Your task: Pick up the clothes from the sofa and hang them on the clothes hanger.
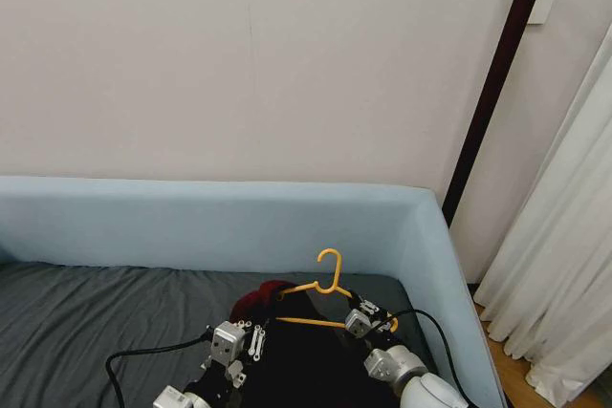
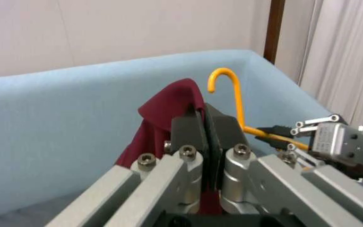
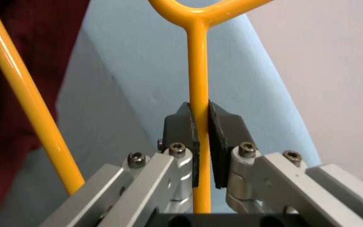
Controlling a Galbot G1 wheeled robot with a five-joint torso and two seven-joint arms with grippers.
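A dark red garment (image 1: pixel 263 301) hangs on a yellow hanger (image 1: pixel 320 286) held up over the grey sofa seat (image 1: pixel 86 317). My left gripper (image 1: pixel 251 333) is shut on the garment's cloth (image 2: pixel 168 113), its fingers (image 2: pixel 191 135) pinching a fold. My right gripper (image 1: pixel 368 317) is shut on the hanger's bar (image 3: pixel 198 109); the pads (image 3: pixel 181 130) clamp the yellow rod. The hook (image 2: pixel 222 78) points up beside the red cloth. In the left wrist view the right gripper (image 2: pixel 276 132) grips the hanger arm.
The sofa's light blue backrest (image 1: pixel 191 222) and right arm (image 1: pixel 449 293) enclose the seat. A dark wooden rack post (image 1: pixel 492 83) rises at the right against the wall. White curtains (image 1: pixel 564 265) hang at the far right.
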